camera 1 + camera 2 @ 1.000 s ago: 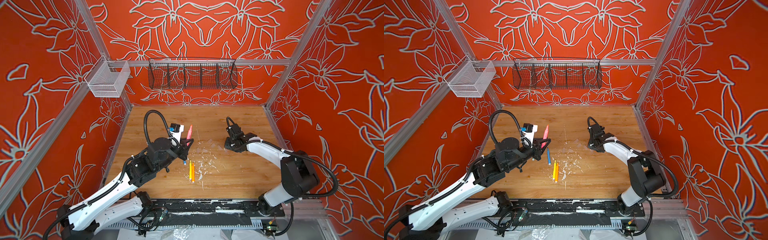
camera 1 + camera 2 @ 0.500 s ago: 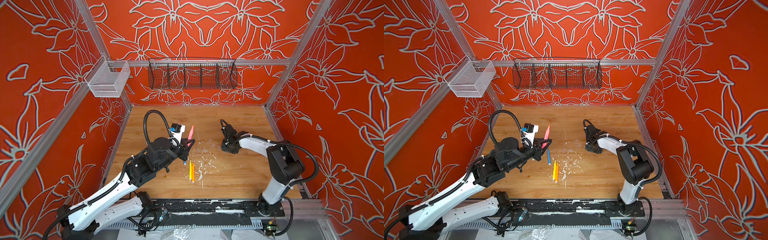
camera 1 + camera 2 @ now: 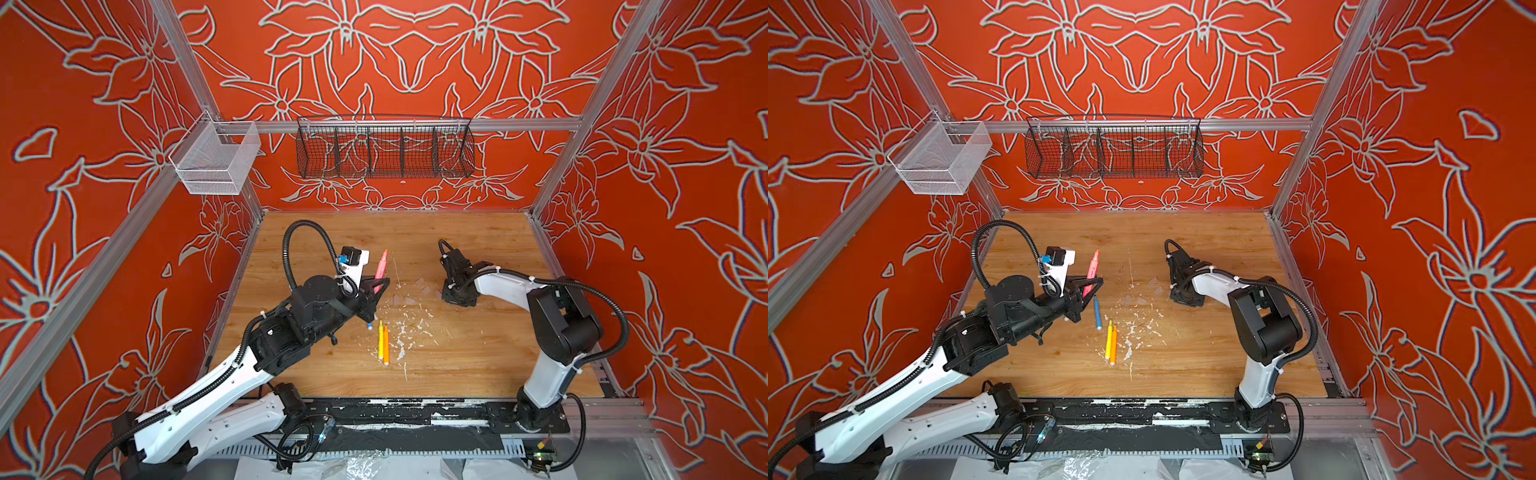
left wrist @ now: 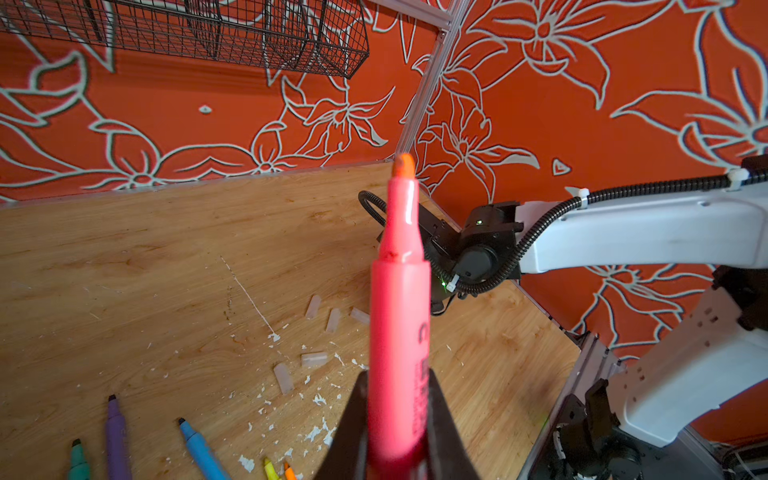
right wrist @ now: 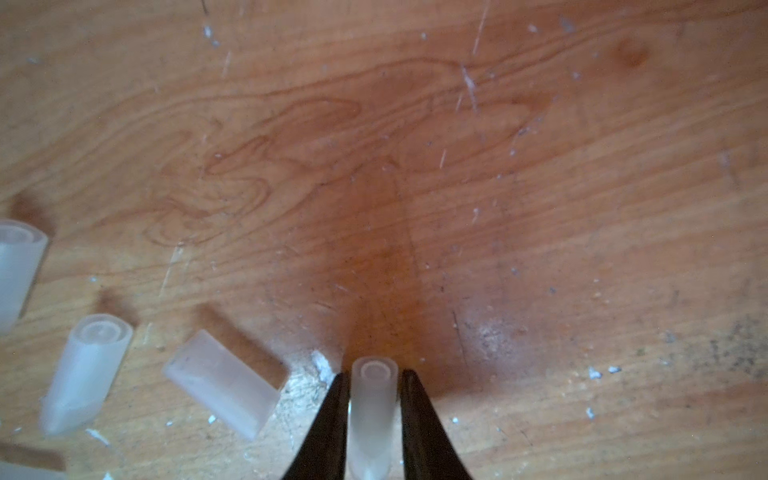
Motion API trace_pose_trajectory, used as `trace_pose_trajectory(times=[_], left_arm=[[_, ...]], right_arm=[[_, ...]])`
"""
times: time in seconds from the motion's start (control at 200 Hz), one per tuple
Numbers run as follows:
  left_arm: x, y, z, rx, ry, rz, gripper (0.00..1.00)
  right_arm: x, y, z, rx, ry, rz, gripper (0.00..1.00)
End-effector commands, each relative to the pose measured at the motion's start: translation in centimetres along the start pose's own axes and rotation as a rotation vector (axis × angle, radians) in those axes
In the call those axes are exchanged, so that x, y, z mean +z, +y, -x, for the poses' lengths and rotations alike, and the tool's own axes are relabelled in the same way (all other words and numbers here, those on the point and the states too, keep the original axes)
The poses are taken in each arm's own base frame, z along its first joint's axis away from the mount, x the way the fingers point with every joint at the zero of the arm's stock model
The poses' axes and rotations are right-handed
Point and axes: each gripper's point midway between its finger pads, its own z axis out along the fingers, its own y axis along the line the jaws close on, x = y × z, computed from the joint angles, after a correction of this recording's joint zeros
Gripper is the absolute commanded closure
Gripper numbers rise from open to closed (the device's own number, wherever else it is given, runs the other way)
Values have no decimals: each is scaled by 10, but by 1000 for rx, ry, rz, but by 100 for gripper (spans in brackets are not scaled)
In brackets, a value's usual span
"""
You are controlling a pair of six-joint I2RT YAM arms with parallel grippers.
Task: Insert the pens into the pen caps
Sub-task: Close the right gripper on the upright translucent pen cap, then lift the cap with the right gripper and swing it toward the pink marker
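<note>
The left jaws are clenched on the pink-red pen, which they hold off the bench left of centre. Its orange tip points up and toward the far wall. In the left wrist view the barrel sits pinched between both black fingers.

The right jaws are low over the bench, right of centre, grasping one of the pen caps. This held cap has a finger touching each side. In both top views it is hidden under the arm.

Five loose caps lie on the bench between the two arms. Three of them lie just beside the held cap in the right wrist view.

The yellow pen and orange pen lie touching, side by side, near the middle, with their white ends toward the near edge. The blue pen lies just left of them. The purple pen and green pen show only in the left wrist view, beside the blue pen. White flecks are scattered around the pens and caps.
</note>
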Motion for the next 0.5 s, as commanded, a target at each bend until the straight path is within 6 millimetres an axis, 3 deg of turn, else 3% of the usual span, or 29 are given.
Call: trace_pose_trajectory(times=[0.0, 0.3, 0.495], left_arm=[[-3, -4, 9, 15, -38, -21, 100], [6, -4, 6, 35, -28, -24, 100], [20, -34, -3, 46, 37, -182, 100]], right_arm=[[11, -12, -17, -11, 45, -53, 77], [6, -5, -16, 0, 29, 4, 83], [-28, -7, -5, 21, -54, 50, 84]])
